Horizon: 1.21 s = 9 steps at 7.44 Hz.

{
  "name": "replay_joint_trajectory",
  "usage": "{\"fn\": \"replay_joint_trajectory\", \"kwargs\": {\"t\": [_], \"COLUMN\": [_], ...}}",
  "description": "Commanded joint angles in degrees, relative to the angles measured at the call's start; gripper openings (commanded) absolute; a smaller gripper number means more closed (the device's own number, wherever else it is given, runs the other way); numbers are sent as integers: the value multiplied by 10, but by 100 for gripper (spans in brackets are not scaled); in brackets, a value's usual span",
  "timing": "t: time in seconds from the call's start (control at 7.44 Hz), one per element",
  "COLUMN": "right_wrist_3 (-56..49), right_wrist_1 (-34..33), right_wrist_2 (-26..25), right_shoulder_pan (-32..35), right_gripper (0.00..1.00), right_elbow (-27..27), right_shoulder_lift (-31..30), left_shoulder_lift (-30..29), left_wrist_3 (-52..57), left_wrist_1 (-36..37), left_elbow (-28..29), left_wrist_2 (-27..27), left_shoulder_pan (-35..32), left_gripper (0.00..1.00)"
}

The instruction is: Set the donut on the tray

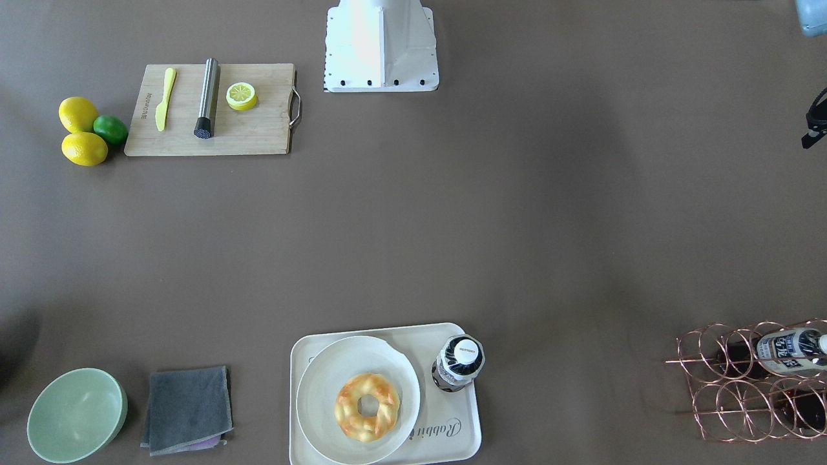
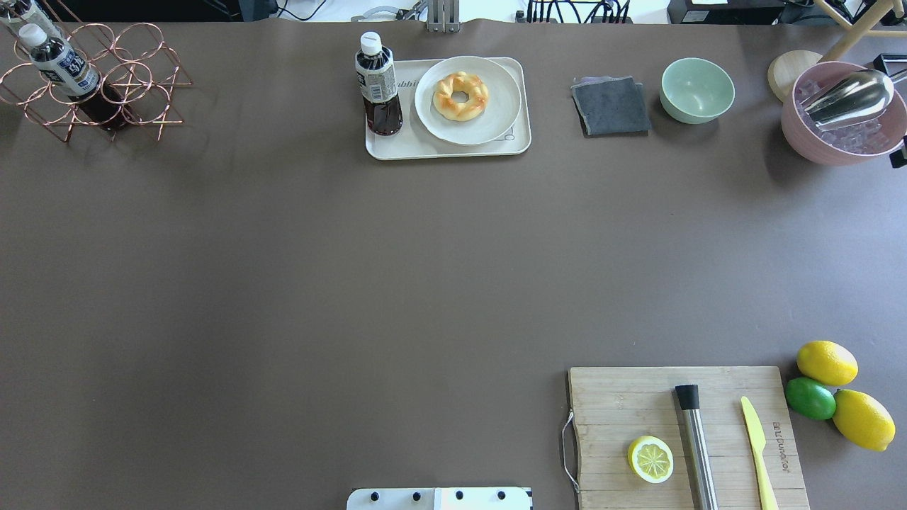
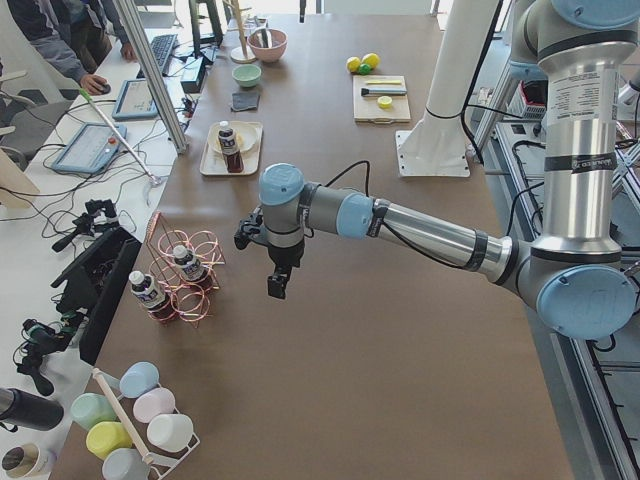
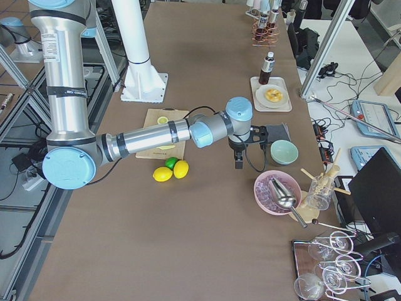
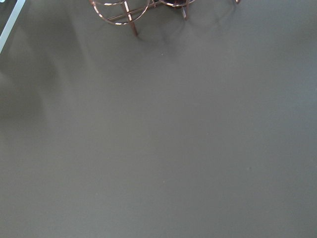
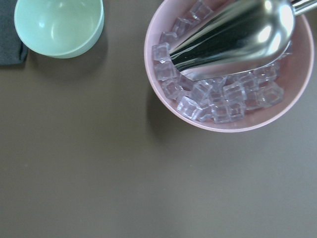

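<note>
The donut [image 1: 367,407] lies on a round white plate [image 1: 323,381], and the plate stands on the cream tray [image 1: 466,434] at the table's far edge from the robot. It also shows in the overhead view [image 2: 460,95] on the tray [image 2: 397,146]. My left gripper [image 3: 277,285] hangs above bare table near the copper rack, far from the tray. My right gripper [image 4: 238,162] hangs near the green bowl and the pink ice bowl. Both show only in the side views, and both are open.
A dark drink bottle [image 2: 378,85] stands on the tray beside the plate. A grey cloth [image 2: 611,106], green bowl [image 2: 697,89] and pink ice bowl with scoop [image 2: 843,113] lie to the right. A copper rack [image 2: 85,85] holds bottles. A cutting board [image 2: 687,435] carries a lemon half.
</note>
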Motion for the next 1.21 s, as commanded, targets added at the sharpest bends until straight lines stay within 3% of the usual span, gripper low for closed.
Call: {"fn": "replay_joint_trajectory", "kwargs": {"t": [0.0,0.27,0.67,1.08], "right_wrist_3": [-134,-142,-142,-155], "right_wrist_1": [-63,-63,-63,-61], "right_wrist_2": [1,2,3,2], "right_shoulder_pan": [58,66,70,70], "right_gripper": [100,100,100,100], "right_elbow": [-2,1,6,2], "right_shoulder_lift": [-7,-3,-9,-34], "left_shoulder_lift": [41,53,60,70], "left_wrist_3": [78,112,115,114], "left_wrist_1": [-24,-102,-106,-106], "left_elbow": [46,116,113,72], "left_wrist_2": [-40,-43,-42,-41], "left_shoulder_pan": [-59,-84,-103,-109], "left_gripper": [97,97,97,97]}}
